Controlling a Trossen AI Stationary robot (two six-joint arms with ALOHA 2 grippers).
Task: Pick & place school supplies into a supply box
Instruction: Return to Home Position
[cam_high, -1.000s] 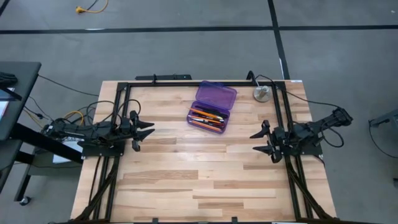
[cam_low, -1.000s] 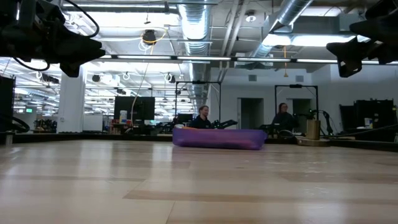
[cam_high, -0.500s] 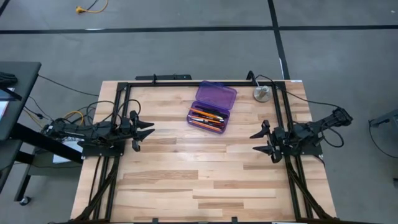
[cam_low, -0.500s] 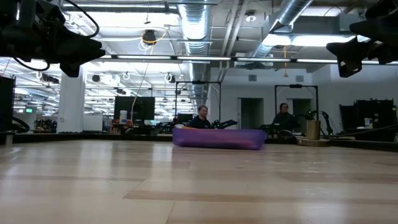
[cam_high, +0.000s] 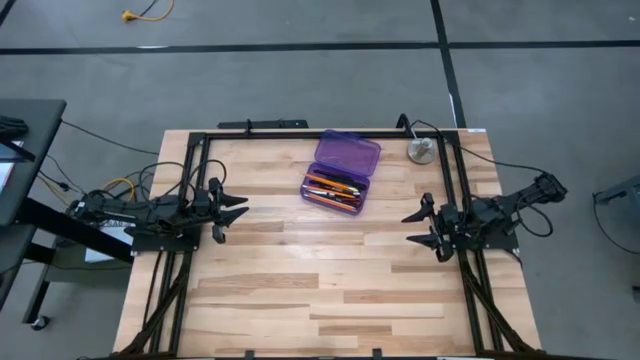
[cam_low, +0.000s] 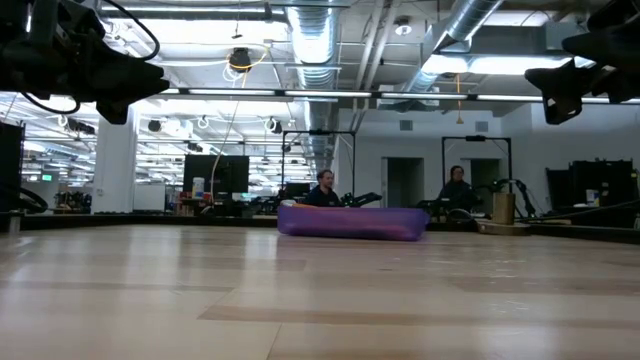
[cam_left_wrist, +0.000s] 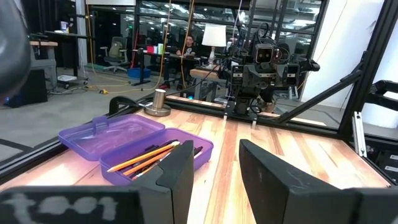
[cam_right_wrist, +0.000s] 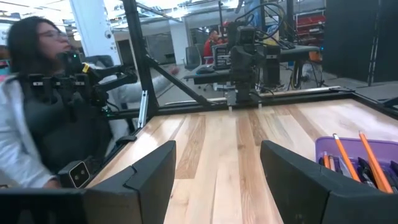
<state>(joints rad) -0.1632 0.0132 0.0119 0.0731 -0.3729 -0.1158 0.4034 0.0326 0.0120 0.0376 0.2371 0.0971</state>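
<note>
High view: the box (cam_high: 367, 196) sits at the middle of the desk's (cam_high: 300, 290) far edge. Its lid (cam_high: 348, 152) is flipped open toward that edge. Orange pencils (cam_high: 335, 185) lie inside. A silver disc (cam_high: 421, 150) is near the far right corner, apart from the box. The left hand (cam_high: 238, 207) hovers by the left edge with fingers apart and nothing in them. The right hand (cam_high: 412, 229) is over by the right edge, also spread and empty. Both are well away from the box.

Low view: the box (cam_low: 350, 222) shows as a low purple strip at the far end of the desk, with the disc (cam_low: 500, 210) off to its right. The two arms hang up in the top corners, well above the wood. A couple of people (cam_low: 323, 185) sit way back in the room.

Left wrist view: the left hand (cam_left_wrist: 214, 152) has a clear gap between its fingers (cam_left_wrist: 177, 171). Past it is the open box (cam_left_wrist: 134, 171), with pencils (cam_left_wrist: 143, 158) and dark pens (cam_left_wrist: 196, 150) lying lengthwise in the tray. The disc (cam_left_wrist: 155, 109) is behind it.

Right wrist view: the right hand (cam_right_wrist: 217, 149) is wide apart and holding nothing. One end of the box (cam_right_wrist: 324, 152) pokes in at the side with pencil ends (cam_right_wrist: 342, 152) showing. A person (cam_right_wrist: 37, 112) sits just off the desk's edge.
</note>
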